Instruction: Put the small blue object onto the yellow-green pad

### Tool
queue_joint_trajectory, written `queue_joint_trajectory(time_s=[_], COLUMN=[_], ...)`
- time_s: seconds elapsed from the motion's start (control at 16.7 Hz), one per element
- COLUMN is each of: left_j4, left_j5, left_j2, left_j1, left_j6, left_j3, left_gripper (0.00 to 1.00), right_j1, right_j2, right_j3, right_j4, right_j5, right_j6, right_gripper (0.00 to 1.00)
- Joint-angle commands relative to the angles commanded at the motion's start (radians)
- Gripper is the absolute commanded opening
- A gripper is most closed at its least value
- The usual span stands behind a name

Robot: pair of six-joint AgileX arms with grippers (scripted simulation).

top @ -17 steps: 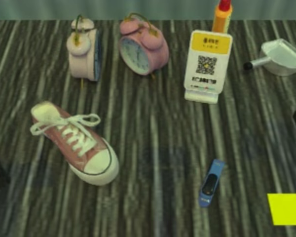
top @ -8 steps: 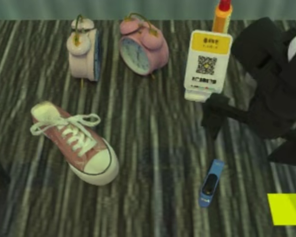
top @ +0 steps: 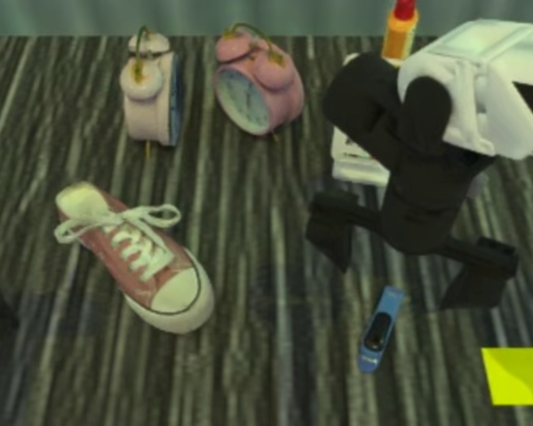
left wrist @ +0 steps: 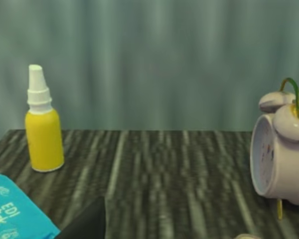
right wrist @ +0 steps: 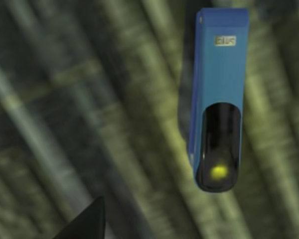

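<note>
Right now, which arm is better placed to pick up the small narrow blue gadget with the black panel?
The right arm. Its open right gripper hangs beside the small blue gadget, which fills its wrist view, and the yellow-green pad lies on that side. The left arm is parked at the table's left edge.

Overhead table (top: 249, 373) view; two low, close wrist views.

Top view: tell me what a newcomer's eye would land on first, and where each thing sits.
The big black-and-white right arm dominates the table's right half, its right gripper hanging with jaws spread wide just above the small narrow blue gadget with a black panel. The flat bright yellow-green square pad glows at the near right corner, bare. At left lies a pink canvas sneaker with white laces, with a pink and a white twin-bell alarm clock behind it.
</note>
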Motion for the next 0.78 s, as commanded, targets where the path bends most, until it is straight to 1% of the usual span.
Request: queue_joint_trajectory(time_s=[0.24, 0.36, 0.78], left_j4=[0.000, 0.000, 0.000], left_j5=[0.000, 0.000, 0.000], left_j2=[0.000, 0.000, 0.000], left_j1=[0.000, 0.000, 0.000], left_j6=[0.000, 0.000, 0.000], left_j3=[0.000, 0.000, 0.000], left_gripper=[1.00, 1.00, 1.00], right_j1=[-0.005, -0.003, 0.002], right_j2=[-0.002, 0.013, 0.123], right_j3=[-0.005, -0.031, -0.205], right_j4=[0.006, 0.041, 0.333], right_j5=[0.000, 0.000, 0.001], right_j6=[-0.001, -0.002, 0.004], right_gripper=[1.00, 1.00, 1.00])
